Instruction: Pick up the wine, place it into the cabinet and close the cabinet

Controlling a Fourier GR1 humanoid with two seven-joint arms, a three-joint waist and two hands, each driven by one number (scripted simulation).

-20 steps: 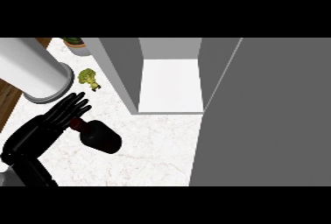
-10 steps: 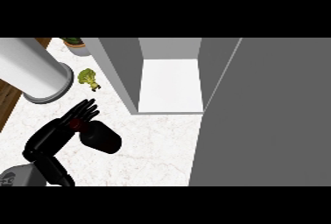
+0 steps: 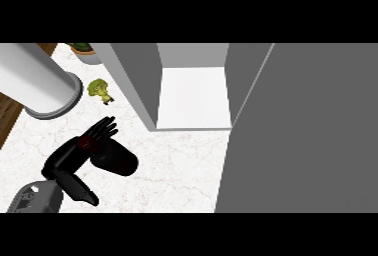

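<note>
The wine bottle (image 3: 116, 160) is dark and stands upright on the white marble counter, its reddish neck end showing up-left. My left hand (image 3: 68, 158) comes in from the lower left and is beside the bottle, behind its neck end, with fingers (image 3: 101, 130) straight and spread past it. None of them curl round the bottle. The cabinet (image 3: 193, 97) stands open at the upper middle, with a bare white floor inside. Its grey door (image 3: 303, 135) is swung out and fills the right side. My right hand does not show.
A large white cylinder (image 3: 33, 82) stands at the upper left. A piece of broccoli (image 3: 98, 89) lies beside the cabinet's left wall (image 3: 136, 80). A potted plant (image 3: 83, 48) sits at the top, and a wooden edge (image 3: 7, 125) borders the counter's left.
My left hand has moved right, from beside the bottle to behind its neck end. The grey forearm now shows at the lower left. The bottle has not moved.
</note>
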